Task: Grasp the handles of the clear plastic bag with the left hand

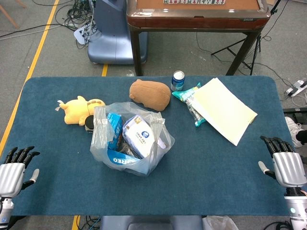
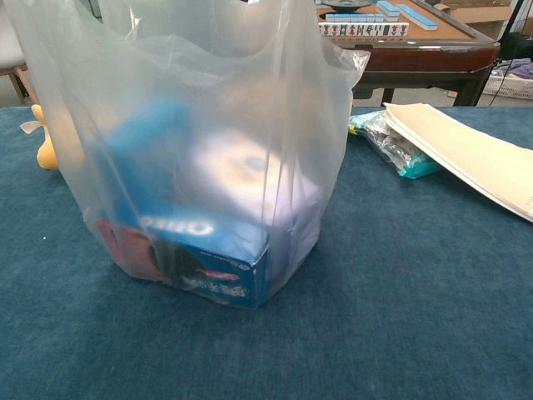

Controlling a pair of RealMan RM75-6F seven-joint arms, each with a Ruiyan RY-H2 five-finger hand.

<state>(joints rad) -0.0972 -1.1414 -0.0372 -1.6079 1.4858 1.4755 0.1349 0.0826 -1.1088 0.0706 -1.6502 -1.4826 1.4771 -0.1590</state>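
Clear plastic bag [image 1: 132, 143] stands upright on the blue table [image 1: 216, 163], a bit left of centre and toward my near edge. Its mouth is open upward, handles [image 1: 100, 120] loose at the top rim, nothing holding them. In the chest view the bag [image 2: 191, 150] fills most of the left of the frame and stands right in front of the camera.

Inside it: a blue Oreo box [image 1: 120, 160] along the bottom, a blue carton [image 1: 115, 125] upright at the left, a white-and-blue packet [image 1: 138, 136] in the middle. From the chest view the Oreo box [image 2: 208, 250] shows through the film; the rest is blurred.

My left hand [image 1: 17, 167] is at the near left corner of the table, well apart from the bag, fingers spread and pointing forward, grasping nothing. My right hand [image 1: 285, 163] is at the near right edge, fingers also apart, empty. Neither hand shows in the chest view.

Behind the bag, just beside its left rear: a yellow plush toy [image 1: 81, 110] lying on its side, with a small dark round object [image 1: 89, 126] between it and the bag; can't tell what it is. A brown plush toy [image 1: 150, 94] sits behind the bag toward the far edge, with a drink can [image 1: 178, 80] upright just right of it. Right of that, a teal snack packet [image 1: 191, 101] lies flat, partly under a cream paper stack [image 1: 223, 110] angled toward the right edge.

Beyond the table: a wooden mahjong table [image 1: 196, 17], cables on the floor.
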